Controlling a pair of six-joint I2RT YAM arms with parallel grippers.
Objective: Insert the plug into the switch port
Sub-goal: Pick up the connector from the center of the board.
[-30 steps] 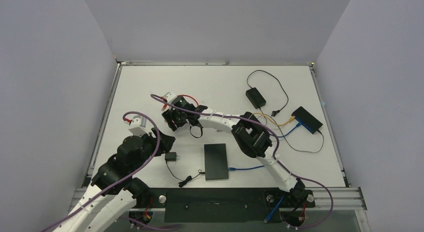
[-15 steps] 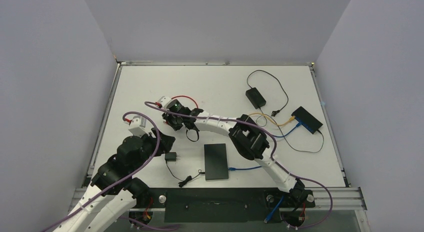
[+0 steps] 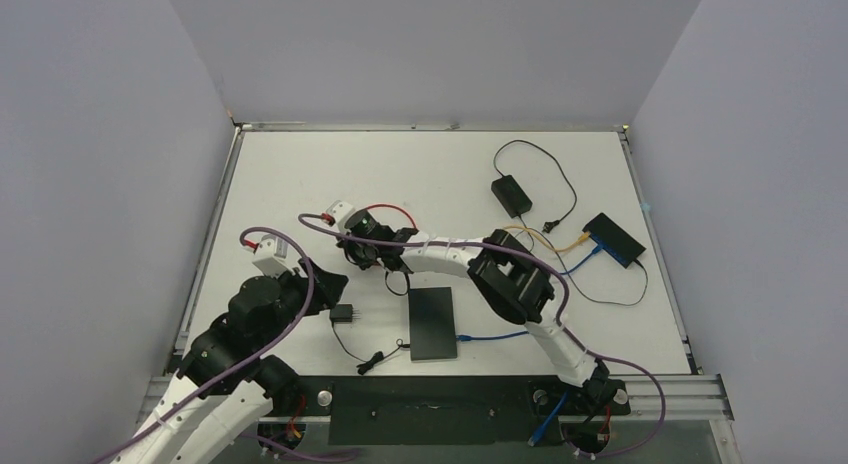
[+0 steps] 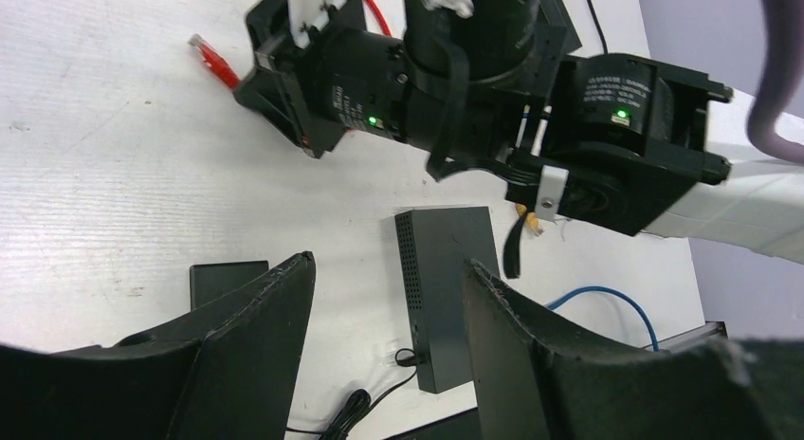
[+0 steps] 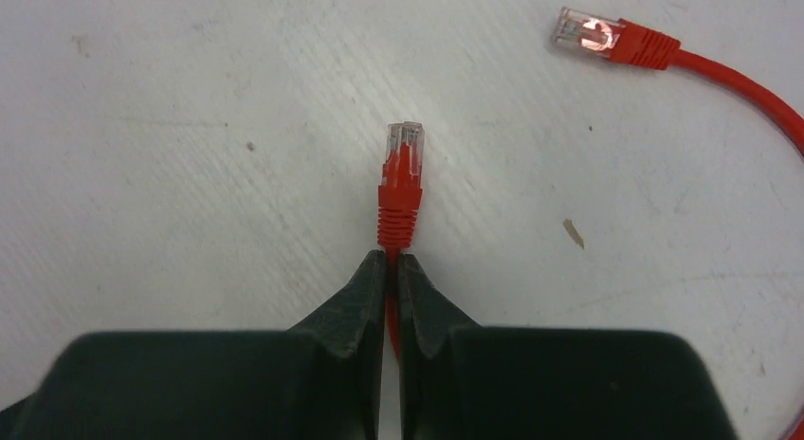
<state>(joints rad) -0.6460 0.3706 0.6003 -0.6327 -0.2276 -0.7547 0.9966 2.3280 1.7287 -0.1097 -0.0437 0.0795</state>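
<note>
A red cable ends in a clear-tipped plug [image 5: 402, 165] that points away from my right gripper [image 5: 392, 255]. That gripper is shut on the red cable just behind the plug's boot, low over the white table. From above, the right gripper [image 3: 337, 231] is at centre-left, with the plug [image 3: 326, 221] at its tip. The switch [image 3: 432, 324], a flat black box, lies near the front edge, and its vented side shows in the left wrist view [image 4: 446, 269]. My left gripper [image 4: 387, 265] hangs open and empty above the table left of the switch.
The red cable's other plug [image 5: 588, 30] lies loose nearby. A black power adapter [image 3: 345, 313] with its cord sits left of the switch, and a blue cable [image 3: 495, 335] runs from its right side. A power brick [image 3: 511, 194] and a second black box [image 3: 613, 237] with cables lie back right.
My right gripper has gone from open to shut, pinching the red cable behind the plug, and its wrist shifted slightly. The left arm has barely moved.
</note>
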